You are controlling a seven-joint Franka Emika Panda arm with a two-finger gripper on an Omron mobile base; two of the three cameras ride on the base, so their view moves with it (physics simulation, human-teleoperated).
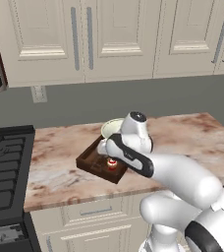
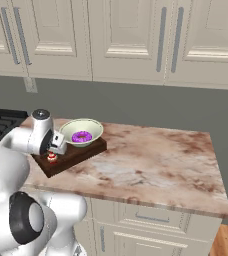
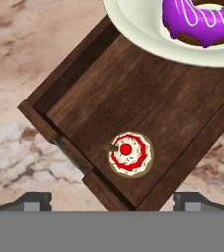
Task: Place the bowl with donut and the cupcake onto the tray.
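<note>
One red-topped white cupcake point(image 3: 129, 154) on brown tray point(image 3: 133, 93), gripper point(image 3: 112, 199) released above.

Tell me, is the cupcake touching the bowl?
Apart. The hand view shows bare tray wood between the cupcake and the rim of the bowl, which holds the donut.

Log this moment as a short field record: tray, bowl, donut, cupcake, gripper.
tray: dark brown wooden rectangular tray on the marble counter
bowl: shallow cream-white round bowl resting at one end of the tray
donut: purple-frosted ring donut inside the bowl
cupcake: tiny red-and-white cupcake upright on the tray floor
gripper: two-finger gripper open above the cupcake, holding nothing
</note>
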